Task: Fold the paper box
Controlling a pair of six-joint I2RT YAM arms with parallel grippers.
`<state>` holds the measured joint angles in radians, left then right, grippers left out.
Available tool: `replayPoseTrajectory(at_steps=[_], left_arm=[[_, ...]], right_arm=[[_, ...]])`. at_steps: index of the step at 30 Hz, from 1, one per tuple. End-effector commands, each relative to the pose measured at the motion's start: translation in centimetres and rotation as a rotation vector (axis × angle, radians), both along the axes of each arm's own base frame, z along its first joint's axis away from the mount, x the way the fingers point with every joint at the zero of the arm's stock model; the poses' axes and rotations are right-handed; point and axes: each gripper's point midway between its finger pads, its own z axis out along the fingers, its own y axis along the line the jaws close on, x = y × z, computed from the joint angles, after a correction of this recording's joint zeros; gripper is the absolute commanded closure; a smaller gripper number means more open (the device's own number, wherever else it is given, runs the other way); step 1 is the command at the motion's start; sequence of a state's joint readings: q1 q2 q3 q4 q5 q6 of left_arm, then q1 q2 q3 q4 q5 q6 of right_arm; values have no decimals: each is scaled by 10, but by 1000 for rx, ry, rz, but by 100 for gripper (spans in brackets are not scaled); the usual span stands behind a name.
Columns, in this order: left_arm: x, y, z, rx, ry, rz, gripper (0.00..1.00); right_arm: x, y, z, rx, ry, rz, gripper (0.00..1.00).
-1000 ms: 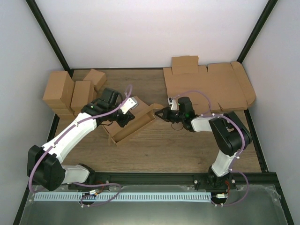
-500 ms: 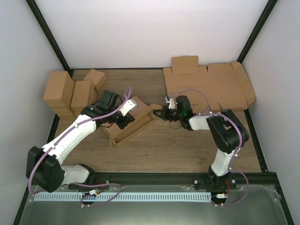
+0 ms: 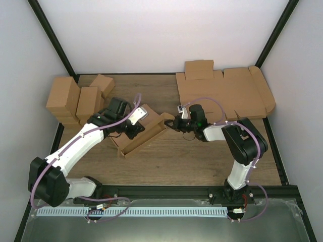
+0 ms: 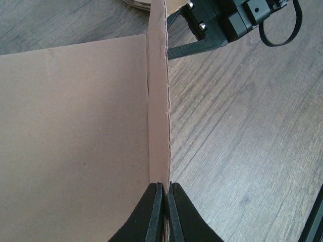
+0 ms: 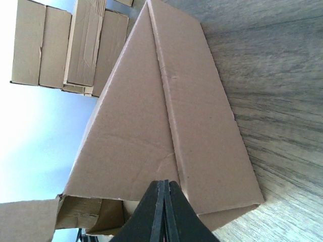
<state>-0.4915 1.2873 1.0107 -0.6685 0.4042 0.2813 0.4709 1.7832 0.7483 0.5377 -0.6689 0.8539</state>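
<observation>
The paper box [image 3: 143, 135], a plain brown cardboard die-cut piece standing as a long, shallow tray, lies at an angle in the middle of the wooden table [image 3: 202, 161], between my two arms. My left gripper [image 4: 165, 190] has its fingers pinched together on the thin top edge of one long upright wall. My right gripper [image 5: 163, 187] is closed at the box end nearest it, apparently nipping the edge of a sloping end panel, though its wrist view shows little of the contact itself.

I judge the board light and thin. It should be stiff across a flat panel, hinge freely at the scored creases, and spring back if let go. It will likely skate on the smooth wood, so one arm has to anchor while the other folds. I would hold at wall edges near corners, not mid-panel, where a hard pinch could dent it.

The stacked small brown cartons [image 3: 75, 98] and the flat brown cardboard sheet [image 3: 227, 93] lie well apart.
</observation>
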Motion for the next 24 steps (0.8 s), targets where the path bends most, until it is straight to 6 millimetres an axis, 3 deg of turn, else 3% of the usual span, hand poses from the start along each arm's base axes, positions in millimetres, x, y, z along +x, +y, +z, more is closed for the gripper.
replayPoseTrajectory(at_steps=[1, 5, 15, 19, 24], left_arm=[[-8, -6, 4, -34, 25, -23, 96], [-12, -4, -5, -15, 48, -29, 96], [-17, -1, -27, 7, 117, -14, 95], [-19, -1, -38, 17, 148, -11, 95], [-22, -2, -50, 27, 177, -15, 95]], right_arm=[[-10, 16, 13, 15, -47, 70, 99], [-3, 0, 2, -75, -45, -15, 99], [-3, -59, -15, -218, -59, -171, 99], [0, -76, -7, -267, -102, -219, 99], [6, -83, 16, -305, -209, -240, 98]])
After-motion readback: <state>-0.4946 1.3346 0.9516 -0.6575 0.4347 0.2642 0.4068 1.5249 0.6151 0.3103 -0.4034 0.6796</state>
